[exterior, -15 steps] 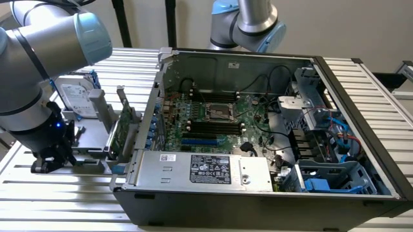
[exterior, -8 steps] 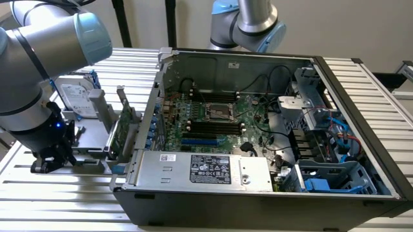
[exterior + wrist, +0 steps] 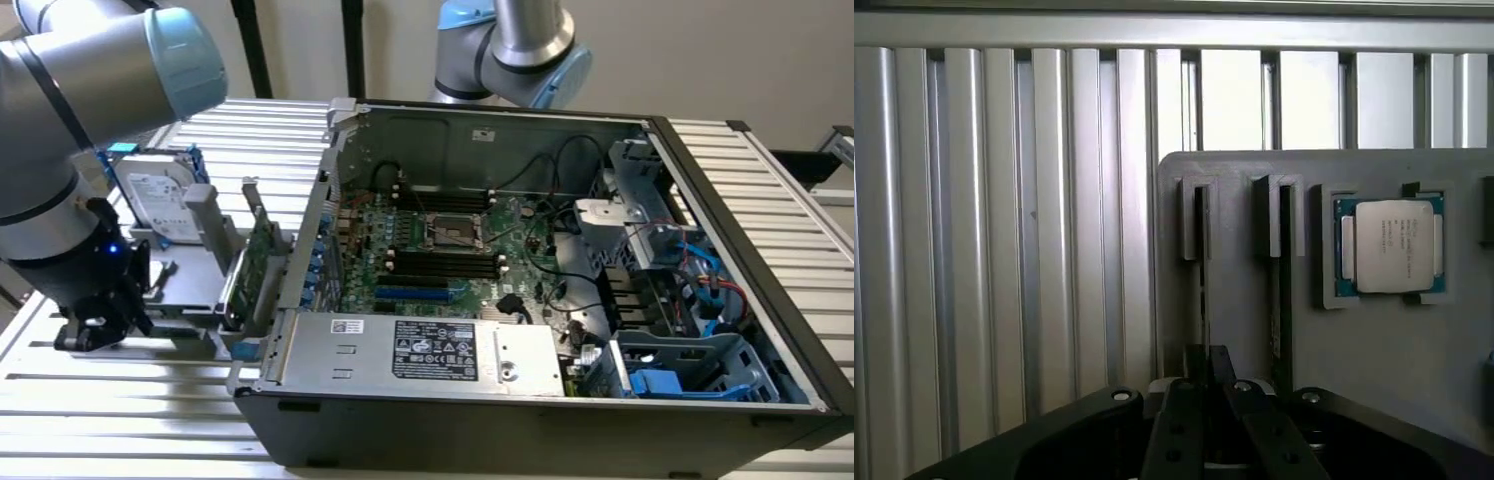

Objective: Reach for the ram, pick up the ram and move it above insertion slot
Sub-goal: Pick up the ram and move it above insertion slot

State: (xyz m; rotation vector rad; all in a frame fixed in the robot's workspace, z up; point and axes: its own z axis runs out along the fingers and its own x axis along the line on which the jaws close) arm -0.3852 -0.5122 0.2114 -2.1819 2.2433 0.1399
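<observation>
Jaws are spread just a crack, gripping nothing. The gripper (image 3: 1207, 372) is lined up with the ram (image 3: 1201, 270), edge-on in its grey holder (image 3: 1374, 360), at 9 o'clock of the computer case (image 3: 441, 420). Looks like the reach step; grabbing that thin edge calls for staying dead square.

There are two robot arms (image 3: 94, 80) (image 3: 521, 45), one open computer case (image 3: 534, 430), one hard drive (image 3: 158, 205), one gray holder (image 3: 1374, 350), two ram sticks (image 3: 1201, 295) (image 3: 1282, 310) and one square chip (image 3: 1394, 245).
</observation>
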